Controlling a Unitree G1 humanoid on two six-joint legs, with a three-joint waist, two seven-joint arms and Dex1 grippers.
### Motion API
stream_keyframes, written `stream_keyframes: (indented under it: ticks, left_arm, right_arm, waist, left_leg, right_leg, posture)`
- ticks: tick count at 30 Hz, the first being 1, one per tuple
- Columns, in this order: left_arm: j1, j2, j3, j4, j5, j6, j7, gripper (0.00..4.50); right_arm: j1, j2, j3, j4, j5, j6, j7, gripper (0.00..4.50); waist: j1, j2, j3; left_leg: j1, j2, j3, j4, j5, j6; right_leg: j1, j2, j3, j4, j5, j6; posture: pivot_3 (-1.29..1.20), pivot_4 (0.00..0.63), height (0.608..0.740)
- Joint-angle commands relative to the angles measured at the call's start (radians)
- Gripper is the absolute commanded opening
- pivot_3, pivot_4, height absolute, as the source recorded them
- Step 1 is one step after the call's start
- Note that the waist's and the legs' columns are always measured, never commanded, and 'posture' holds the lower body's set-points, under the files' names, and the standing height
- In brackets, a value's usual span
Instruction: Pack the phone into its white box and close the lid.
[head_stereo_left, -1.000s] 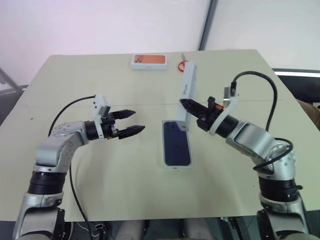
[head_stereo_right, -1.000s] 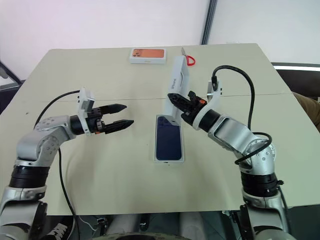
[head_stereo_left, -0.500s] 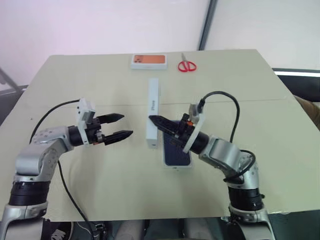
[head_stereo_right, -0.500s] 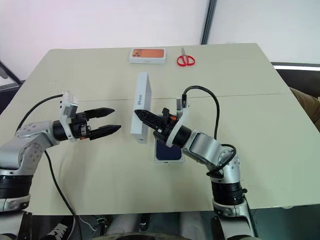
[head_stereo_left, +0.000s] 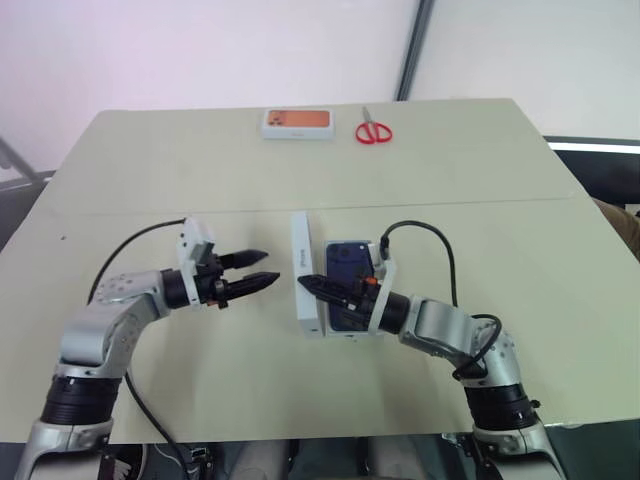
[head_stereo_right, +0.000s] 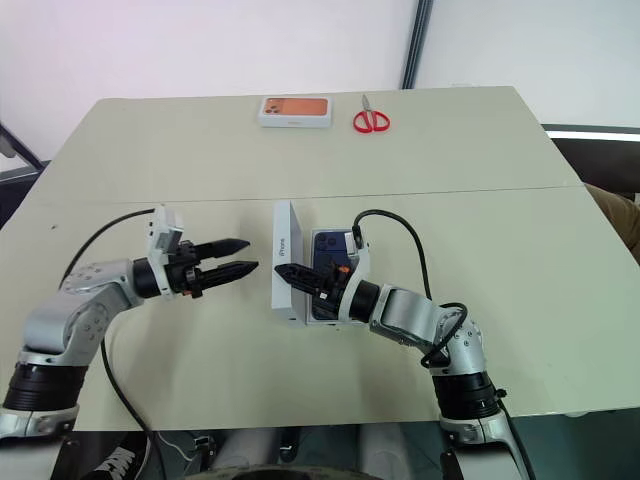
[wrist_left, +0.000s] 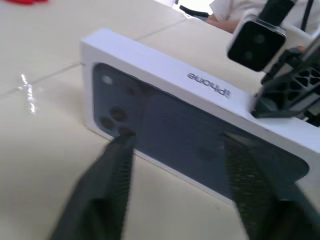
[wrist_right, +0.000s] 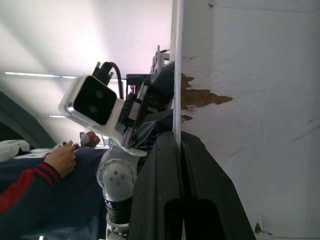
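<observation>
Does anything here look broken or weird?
Yes. The lid has a torn brown patch on its white inside, near the edge the right claw pinches. It also stands on its side beside the phone, not flat.

One phone (head_stereo_left: 346, 262) sat in one white box (head_stereo_left: 352, 335). One lid (head_stereo_left: 304, 287) stood on edge. One orange-pictured box (head_stereo_left: 297, 123) and one pair of red scissors (head_stereo_left: 373, 131) lay far off.

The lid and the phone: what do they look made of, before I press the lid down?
The lid looks like thin white cardboard, matte inside: the right wrist view shows a brown torn patch where the white facing has peeled, and its outer face carries a smooth printed phone picture. The phone looks like glossy dark blue glass or polished plastic; which one is unclear.
</observation>
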Motion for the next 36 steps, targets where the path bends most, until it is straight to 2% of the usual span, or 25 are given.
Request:
stream_keyframes:
  ticks: [1, 2, 6, 9, 11, 13, 16, 19, 21, 23, 26, 28, 31, 33, 36]
  left_arm:
    - [0.010, -0.021, -0.041, -0.040, 0.002, -0.002, -0.006, 0.56]
    - [0.011, -0.031, -0.054, -0.040, 0.003, -0.004, -0.004, 0.03]
    - [-0.005, -0.081, -0.098, -0.016, 0.053, -0.053, 0.027, 0.03]
    - [-0.032, -0.114, -0.096, -0.004, 0.039, -0.033, 0.043, 0.00]
    - [-0.038, -0.122, -0.098, -0.007, 0.041, -0.033, 0.045, 0.00]
    - [-0.039, -0.131, -0.103, -0.008, 0.048, -0.042, 0.047, 0.00]
    - [-0.048, -0.150, -0.121, 0.001, 0.061, -0.051, 0.051, 0.00]
    - [-0.059, -0.181, -0.140, 0.011, 0.076, -0.059, 0.065, 0.00]
    - [-0.064, -0.207, -0.151, 0.010, 0.074, -0.052, 0.074, 0.00]
    - [-0.068, -0.232, -0.172, 0.021, 0.087, -0.061, 0.078, 0.00]
    - [-0.079, -0.276, -0.204, 0.037, 0.102, -0.074, 0.088, 0.00]
    - [-0.084, -0.285, -0.215, 0.029, 0.100, -0.064, 0.084, 0.00]
    - [-0.088, -0.274, -0.209, 0.020, 0.097, -0.056, 0.081, 0.00]
    - [-0.090, -0.258, -0.196, 0.017, 0.091, -0.049, 0.079, 0.00]
    - [-0.093, -0.225, -0.167, 0.013, 0.079, -0.045, 0.076, 0.00]
  right_arm:
    - [0.002, -0.019, 0.000, -0.020, 0.004, -0.014, 0.017, 0.00]
    - [-0.001, -0.023, -0.004, -0.022, -0.011, -0.016, 0.029, 0.00]
    - [0.009, -0.036, -0.004, -0.026, 0.013, -0.030, 0.040, 0.00]
    - [0.023, -0.062, -0.001, -0.042, -0.011, -0.029, 0.046, 0.85]
    - [0.023, -0.072, -0.015, -0.050, -0.011, -0.046, 0.051, 1.82]
    - [0.011, -0.096, -0.039, -0.053, -0.030, -0.058, 0.055, 3.02]
    - [-0.008, -0.186, -0.079, -0.074, -0.076, -0.026, 0.126, 4.48]
    - [-0.022, -0.304, -0.123, -0.094, -0.165, 0.006, 0.242, 4.48]
    - [-0.020, -0.422, -0.136, -0.118, -0.330, 0.015, 0.373, 4.48]
    - [-0.019, -0.497, -0.173, -0.094, -0.428, -0.003, 0.459, 4.48]
    - [-0.032, -0.531, -0.220, -0.048, -0.560, -0.071, 0.544, 4.48]
    - [-0.017, -0.543, -0.189, -0.073, -0.690, -0.110, 0.601, 4.48]
    - [0.014, -0.559, -0.117, -0.113, -0.902, -0.195, 0.674, 3.72]
    - [0.032, -0.573, -0.057, -0.144, -1.053, -0.266, 0.727, 2.68]
    - [0.045, -0.574, 0.007, -0.174, -1.197, -0.335, 0.789, 0.97]
  waist:
    - [0.000, 0.000, 0.000]
    - [0.001, 0.000, 0.000]
    - [0.003, 0.000, 0.000]
    - [0.005, 0.000, 0.000]
    - [0.004, 0.000, 0.000]
    - [0.002, 0.000, 0.000]
    - [0.003, 0.000, 0.000]
    - [0.008, 0.000, 0.000]
    - [0.009, 0.000, 0.000]
    - [0.009, -0.001, 0.000]
    - [0.007, -0.001, 0.000]
    - [0.004, -0.001, 0.000]
    - [0.004, -0.001, 0.000]
    - [0.005, -0.001, 0.000]
    - [0.006, -0.001, 0.000]
  left_leg:
    - [0.000, 0.000, 0.000, 0.000, 0.000, 0.000]
    - [0.000, 0.000, 0.000, 0.000, 0.000, 0.000]
    - [0.000, 0.000, 0.000, 0.001, 0.000, 0.000]
    - [0.000, 0.000, 0.000, 0.001, 0.000, 0.000]
    - [0.000, 0.000, 0.000, 0.001, 0.000, 0.000]
    - [0.000, 0.000, 0.000, 0.001, 0.000, 0.000]
    - [0.000, 0.000, 0.000, 0.001, 0.000, 0.000]
    - [0.000, -0.001, 0.000, 0.002, 0.000, 0.000]
    - [0.000, -0.001, 0.000, 0.002, 0.000, 0.000]
    - [0.000, -0.001, 0.000, 0.002, 0.000, 0.000]
    - [0.000, -0.001, 0.001, 0.002, 0.000, 0.000]
    - [0.000, -0.001, 0.001, 0.002, 0.000, 0.000]
    - [0.000, 0.000, 0.001, 0.002, 0.000, 0.000]
    - [0.000, 0.000, 0.001, 0.002, 0.000, 0.000]
    - [0.000, -0.001, 0.001, 0.003, 0.000, 0.000]
  right_leg:
    - [0.000, 0.000, 0.000, 0.000, 0.000, 0.000]
    - [0.000, 0.000, 0.000, 0.000, 0.000, 0.000]
    - [0.001, 0.000, 0.000, 0.000, 0.000, 0.000]
    - [0.001, 0.000, 0.000, 0.000, 0.000, 0.000]
    - [0.001, 0.000, 0.000, 0.000, 0.000, 0.000]
    - [0.001, 0.000, 0.000, 0.000, 0.000, 0.000]
    - [0.001, 0.000, 0.000, 0.000, 0.000, 0.000]
    - [0.001, 0.000, 0.000, 0.000, 0.000, 0.000]
    - [0.002, 0.000, -0.001, 0.000, 0.000, 0.000]
    - [0.002, 0.000, -0.001, 0.000, 0.000, 0.000]
    - [0.003, 0.000, -0.002, 0.000, 0.000, 0.000]
    - [0.002, 0.000, -0.001, 0.000, 0.000, 0.001]
    - [0.002, 0.000, -0.001, 0.000, 0.000, 0.001]
    - [0.002, 0.000, -0.001, 0.000, 0.000, 0.001]
    - [0.002, 0.000, -0.001, 0.000, 0.000, 0.001]
  posture:
    - [0.00, 0.150, 0.740]
    - [0.00, 0.150, 0.740]
    - [0.00, 0.150, 0.740]
    - [0.00, 0.150, 0.740]
    - [0.00, 0.150, 0.740]
    - [0.00, 0.150, 0.740]
    - [0.00, 0.150, 0.740]
    - [0.00, 0.150, 0.740]
    - [0.00, 0.150, 0.740]
    - [0.00, 0.150, 0.740]
    - [0.00, 0.150, 0.740]
    - [0.00, 0.150, 0.740]
    - [0.00, 0.150, 0.740]
    - [0.00, 0.150, 0.740]
    - [0.00, 0.150, 0.740]
